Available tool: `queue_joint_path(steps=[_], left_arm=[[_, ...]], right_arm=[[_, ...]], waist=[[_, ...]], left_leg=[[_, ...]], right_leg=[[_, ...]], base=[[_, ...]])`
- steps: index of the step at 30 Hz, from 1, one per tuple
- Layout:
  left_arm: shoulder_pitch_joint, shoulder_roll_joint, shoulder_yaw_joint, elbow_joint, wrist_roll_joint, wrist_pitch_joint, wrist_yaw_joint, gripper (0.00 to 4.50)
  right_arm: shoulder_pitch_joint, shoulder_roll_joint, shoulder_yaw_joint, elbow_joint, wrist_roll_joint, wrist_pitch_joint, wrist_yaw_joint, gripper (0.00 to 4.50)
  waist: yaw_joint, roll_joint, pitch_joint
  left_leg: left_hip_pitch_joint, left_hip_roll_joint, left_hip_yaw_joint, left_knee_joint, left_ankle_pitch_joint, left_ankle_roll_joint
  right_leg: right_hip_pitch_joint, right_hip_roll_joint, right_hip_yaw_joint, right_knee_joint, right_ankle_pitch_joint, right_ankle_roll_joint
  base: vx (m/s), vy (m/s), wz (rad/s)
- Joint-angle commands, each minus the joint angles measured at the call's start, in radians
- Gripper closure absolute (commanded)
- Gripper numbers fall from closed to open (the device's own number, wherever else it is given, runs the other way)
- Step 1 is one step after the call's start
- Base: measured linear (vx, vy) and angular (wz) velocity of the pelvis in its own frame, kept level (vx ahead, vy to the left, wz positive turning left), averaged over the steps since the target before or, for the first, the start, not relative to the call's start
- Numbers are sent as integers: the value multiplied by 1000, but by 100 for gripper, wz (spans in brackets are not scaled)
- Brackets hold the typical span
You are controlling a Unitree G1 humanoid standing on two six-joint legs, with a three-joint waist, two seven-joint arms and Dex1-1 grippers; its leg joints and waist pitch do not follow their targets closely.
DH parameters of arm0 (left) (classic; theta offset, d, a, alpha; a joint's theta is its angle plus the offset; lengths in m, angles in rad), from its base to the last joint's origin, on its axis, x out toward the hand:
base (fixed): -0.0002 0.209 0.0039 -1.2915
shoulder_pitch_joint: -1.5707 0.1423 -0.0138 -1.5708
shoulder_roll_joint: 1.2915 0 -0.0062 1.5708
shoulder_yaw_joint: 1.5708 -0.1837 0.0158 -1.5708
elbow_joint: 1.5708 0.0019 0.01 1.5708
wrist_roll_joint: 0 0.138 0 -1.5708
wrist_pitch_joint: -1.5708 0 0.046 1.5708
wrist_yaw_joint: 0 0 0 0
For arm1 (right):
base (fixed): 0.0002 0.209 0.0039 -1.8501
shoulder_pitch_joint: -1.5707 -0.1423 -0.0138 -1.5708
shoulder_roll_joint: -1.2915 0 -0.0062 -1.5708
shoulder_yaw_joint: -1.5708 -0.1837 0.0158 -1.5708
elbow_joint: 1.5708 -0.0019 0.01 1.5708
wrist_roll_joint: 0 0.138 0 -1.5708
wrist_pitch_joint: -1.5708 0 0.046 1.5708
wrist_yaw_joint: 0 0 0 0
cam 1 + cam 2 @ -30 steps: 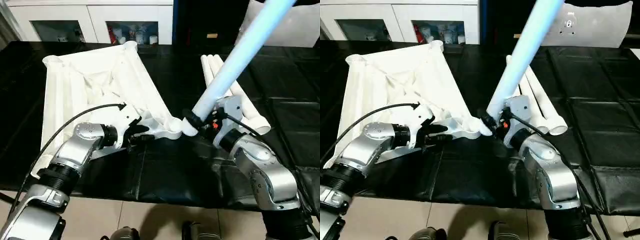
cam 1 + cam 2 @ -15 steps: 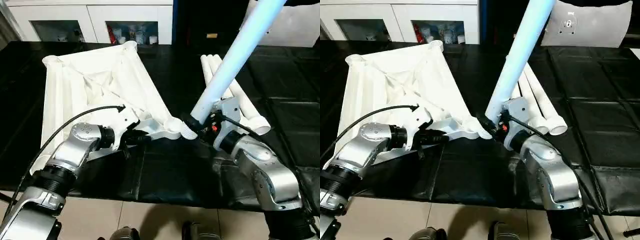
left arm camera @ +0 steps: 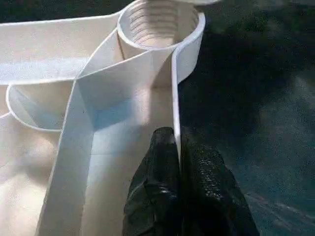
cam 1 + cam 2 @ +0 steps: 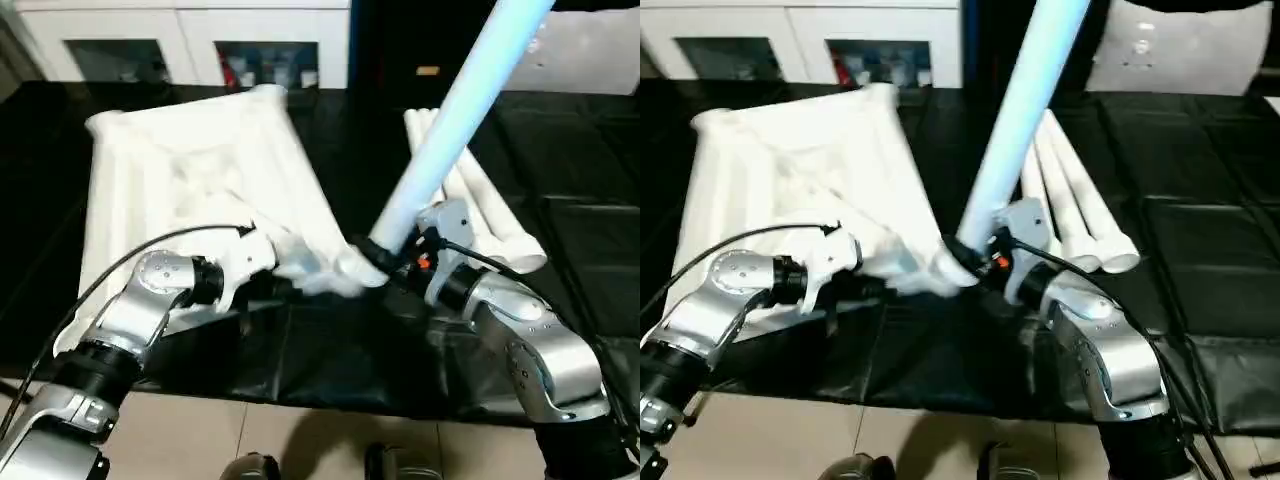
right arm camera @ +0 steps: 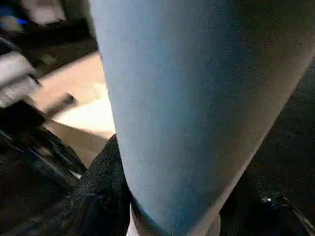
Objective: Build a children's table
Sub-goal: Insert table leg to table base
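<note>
The table top [image 4: 200,175] lies upside down on the black sheet [image 4: 330,350] that covers the work surface, on the robot's left side, with its ribbed underside facing up. The left gripper [image 3: 178,147] is at the near edge of the top, close to the near right corner socket [image 3: 160,22]. Its two black fingers [image 3: 157,162] are pressed together on the thin upright rim wall of the top, one finger inside the wall and one outside it. The right gripper [image 4: 385,258] holds one leg [image 4: 455,110] near its lower end, with its black fingers [image 5: 101,182] closed around the round shaft. The leg is tilted, rising up and away to the right from the gripper. Its lower end is at the corner socket, touching or just above it; the head views are too blurred to tell which. Three more legs [image 4: 470,190] lie side by side on the black sheet to the right of the top, behind the right arm. A white cabinet with glass doors [image 4: 180,45] stands beyond the work surface.
</note>
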State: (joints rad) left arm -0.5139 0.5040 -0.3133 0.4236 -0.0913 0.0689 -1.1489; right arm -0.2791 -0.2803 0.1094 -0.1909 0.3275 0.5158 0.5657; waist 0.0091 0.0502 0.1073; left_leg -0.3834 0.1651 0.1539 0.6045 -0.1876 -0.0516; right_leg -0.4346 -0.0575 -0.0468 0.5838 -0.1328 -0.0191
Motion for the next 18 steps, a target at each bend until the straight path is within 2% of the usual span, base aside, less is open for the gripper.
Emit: queue_joint_path(steps=[1,2,4,5,8,9,10,12,18], left_arm=[[11,-19,-14,-33,-56,-32,-57,450],[10,-20,-15,-29,-53,-41,-58,450],[6,-17,-21,-24,-41,-48,-54,450],[6,-16,-23,-23,-40,-51,-58,450],[8,-14,-19,-24,-37,-58,-76,450],[10,-14,-14,-26,-30,-63,-84,450],[12,-14,-12,-28,-32,-68,-89,450],[16,-15,-6,-33,-37,-75,-102,450],[21,-8,-15,-44,-27,-81,-111,450]], right_arm=[[-16,-11,14,-22,25,35,26,259],[-20,-23,31,-24,29,60,46,259],[-25,-34,47,-23,27,81,62,259],[-27,-37,53,-21,24,87,66,259],[-43,-55,81,0,8,116,83,260],[-56,-72,99,16,-5,148,84,260],[-63,-77,106,30,-16,146,87,260],[-76,-84,114,51,-22,155,90,260],[-108,-99,144,97,-32,213,107,260]], waist=[[-2,-6,-73],[-2,-8,-71],[-1,-6,-71],[-1,-10,-71],[-2,-12,-70],[-2,-15,-65],[-3,-16,-66],[-5,-19,-64],[-8,-19,-63]], left_leg=[[16,44,-5,-74,-197,54],[15,43,-5,-76,-202,51],[16,44,-4,-76,-212,48],[14,43,-4,-75,-212,46],[14,42,-5,-76,-217,42],[16,41,-3,-76,-228,42],[15,41,-4,-76,-226,40],[15,41,-4,-77,-234,38],[14,41,-5,-77,-230,41]], right_leg=[[62,-67,42,-72,-361,-179],[64,-66,42,-73,-363,-181],[63,-68,43,-72,-369,-181],[65,-68,43,-71,-376,-178],[64,-69,42,-74,-417,-162],[59,-69,44,-80,-451,-148],[61,-69,43,-79,-458,-145],[57,-69,43,-84,-489,-129],[55,-69,43,-83,-501,-120]], base=[[0,0,0],[0,0,0],[0,0,0],[0,0,0],[0,0,0],[0,0,0],[0,0,0],[0,0,0],[0,0,0]])
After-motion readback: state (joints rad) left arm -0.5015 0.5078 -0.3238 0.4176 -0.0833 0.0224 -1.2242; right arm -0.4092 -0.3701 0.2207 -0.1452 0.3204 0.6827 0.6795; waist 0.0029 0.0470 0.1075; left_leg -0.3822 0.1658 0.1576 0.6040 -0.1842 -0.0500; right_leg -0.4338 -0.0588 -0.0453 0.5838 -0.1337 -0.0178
